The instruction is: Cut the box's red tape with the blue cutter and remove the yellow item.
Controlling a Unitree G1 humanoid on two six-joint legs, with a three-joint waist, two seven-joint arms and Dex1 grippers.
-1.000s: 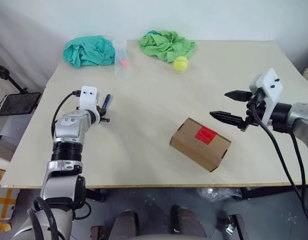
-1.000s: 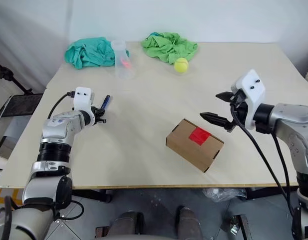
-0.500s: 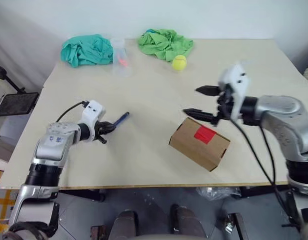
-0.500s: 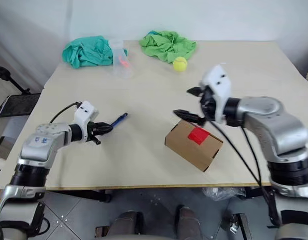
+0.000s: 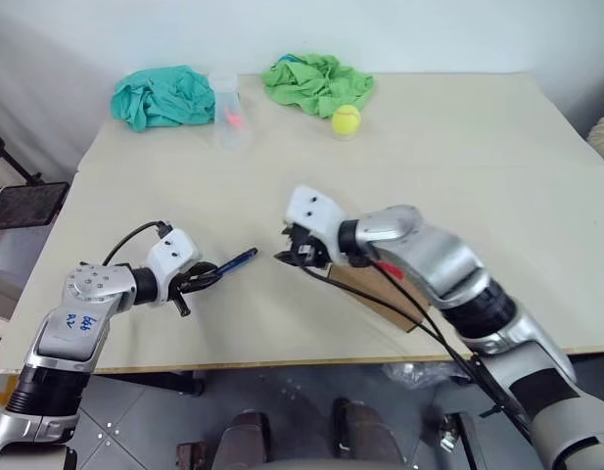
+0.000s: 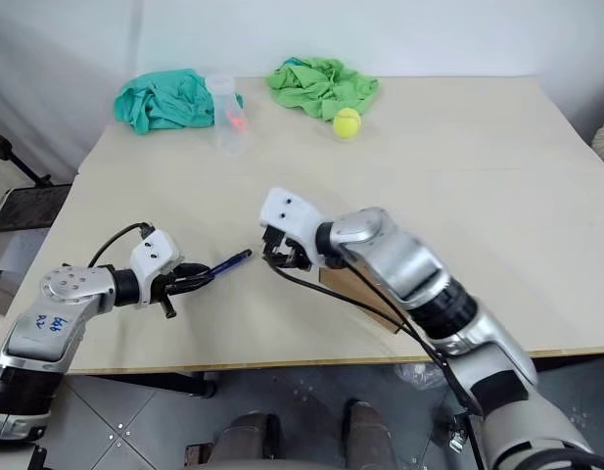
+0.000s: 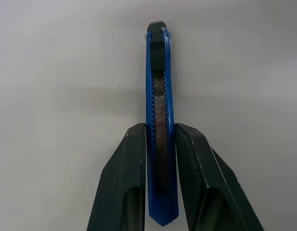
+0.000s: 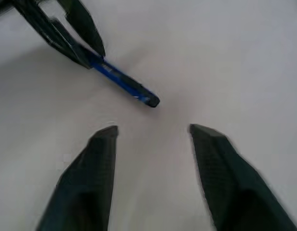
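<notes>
1. Left gripper: two black fingers clamped on the slim blue pen-shaped cutter, held just above the pale wooden table.
2. Right gripper: fingers apart, empty, near the cutter's tip.
3. Brown cardboard box: on the table behind the right forearm, largely hidden.
</notes>
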